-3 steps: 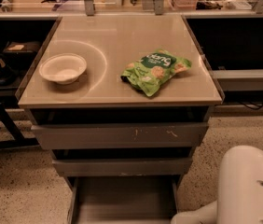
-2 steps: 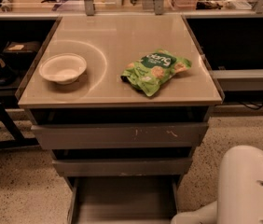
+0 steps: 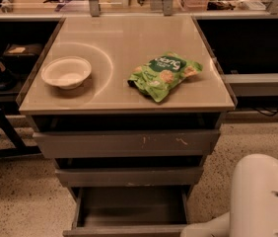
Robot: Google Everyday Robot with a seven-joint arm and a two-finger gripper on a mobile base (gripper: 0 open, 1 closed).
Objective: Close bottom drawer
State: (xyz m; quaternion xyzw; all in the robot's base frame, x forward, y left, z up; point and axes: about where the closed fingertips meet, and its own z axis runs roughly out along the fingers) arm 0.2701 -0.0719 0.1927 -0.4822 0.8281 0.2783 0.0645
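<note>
The bottom drawer (image 3: 129, 209) is the narrowest of three stacked grey drawers under the tabletop. It is pulled out toward me, showing its shallow grey tray, with its flat front edge (image 3: 124, 229) at the bottom of the view. Above it are the mid-width drawer (image 3: 129, 176) and the widest drawer front (image 3: 126, 143) with white scratch marks. My gripper is out of view. Only the white arm housing (image 3: 264, 199) shows at the lower right, beside the open drawer's right side.
On the beige tabletop (image 3: 124, 38) sit a white bowl (image 3: 66, 72) at the left and a green snack bag (image 3: 164, 74) at the right. A dark frame (image 3: 1, 127) stands at the left, a shelf (image 3: 262, 83) at the right. The floor (image 3: 20, 196) is speckled.
</note>
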